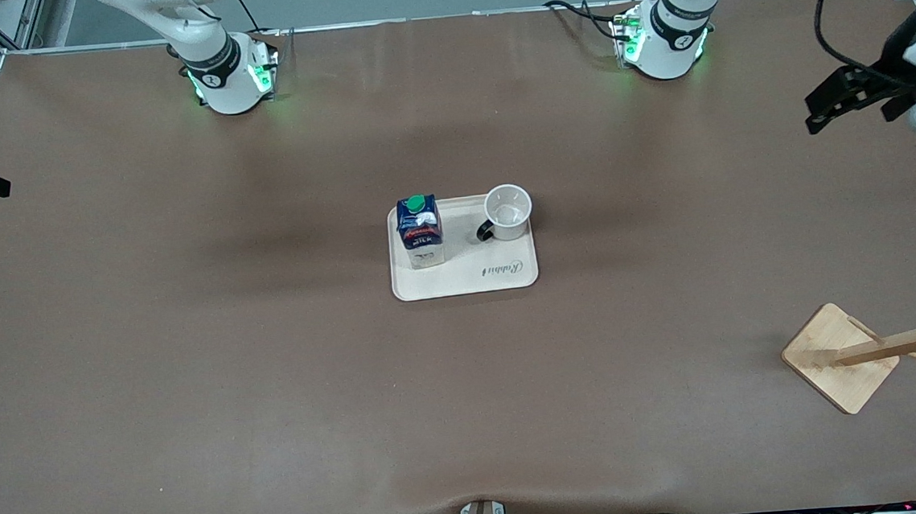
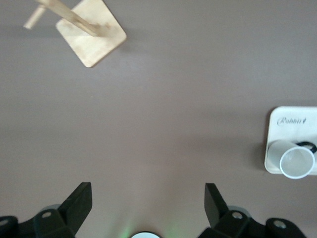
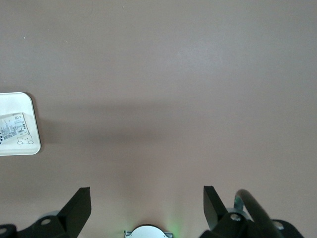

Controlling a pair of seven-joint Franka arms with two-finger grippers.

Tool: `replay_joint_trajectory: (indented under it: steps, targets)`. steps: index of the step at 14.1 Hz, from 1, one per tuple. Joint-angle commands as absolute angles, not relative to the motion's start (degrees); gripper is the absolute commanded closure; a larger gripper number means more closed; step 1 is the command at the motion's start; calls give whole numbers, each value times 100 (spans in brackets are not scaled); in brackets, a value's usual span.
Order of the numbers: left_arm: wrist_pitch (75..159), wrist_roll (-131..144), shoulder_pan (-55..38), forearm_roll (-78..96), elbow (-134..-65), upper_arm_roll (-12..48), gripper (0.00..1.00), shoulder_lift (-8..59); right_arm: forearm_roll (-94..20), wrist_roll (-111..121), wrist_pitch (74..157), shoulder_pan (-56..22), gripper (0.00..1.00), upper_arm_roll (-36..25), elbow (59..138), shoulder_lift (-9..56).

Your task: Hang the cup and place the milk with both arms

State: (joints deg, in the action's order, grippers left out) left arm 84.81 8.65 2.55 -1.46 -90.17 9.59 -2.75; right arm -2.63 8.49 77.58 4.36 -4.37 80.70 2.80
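The milk (image 1: pixel 420 231) and cup (image 1: pixel 508 212) are kept on the tray (image 1: pixel 468 280). The left gripper (image 2: pixel 147 201) and right gripper (image 3: pixel 147 203) are held up over bare table, fingers spread wide, nothing grasped.

The bench (image 1: pixel 190 348) is wearing a brown matt cover that is looking like smooth cloth or rubber. The tray (image 1: pixel 499 274) is looking like cream matt plastic, smooth, with dark script printed on it. The cup (image 1: pixel 508 213) is showing a white, slightly glossy surface, and its handle is black. The milk (image 1: pixel 420 231) is looking like printed paper carton with a green plastic cap. The rack (image 1: pixel 844 355) is showing pale, bare wood with fine grain. The fingers (image 2: pixel 79 203) are looking like black matt plastic.
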Motion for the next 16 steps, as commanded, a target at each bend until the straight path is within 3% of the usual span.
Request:
replay_joint_trajectory:
  steps: [1, 3, 7, 9, 13, 16]
  targets:
    - [8455, 773, 123, -97, -9105, 1404, 0, 34, -369, 826, 7734, 571, 0, -352, 8112, 220]
    - [8638, 773, 62, -123, -9184, 1809, 0, 315, -369, 826, 7734, 571, 0, -352, 8112, 220]
    - [10200, 791, 79, -123, -10518, 2565, 0, 316, -369, 826, 7734, 571, 0, -352, 8112, 220]
    - [10790, 791, 53, -123, -10862, 2881, 0, 474, -369, 826, 7734, 571, 0, -352, 8112, 220]
    - [11345, 782, -35, -123, -10916, 3453, 0, 1334, -369, 826, 7734, 571, 0, -352, 8112, 220]
    - [12030, 773, -456, -359, -10916, 3480, 7, 1958, -369, 826, 7734, 571, 0, -352, 8112, 220]
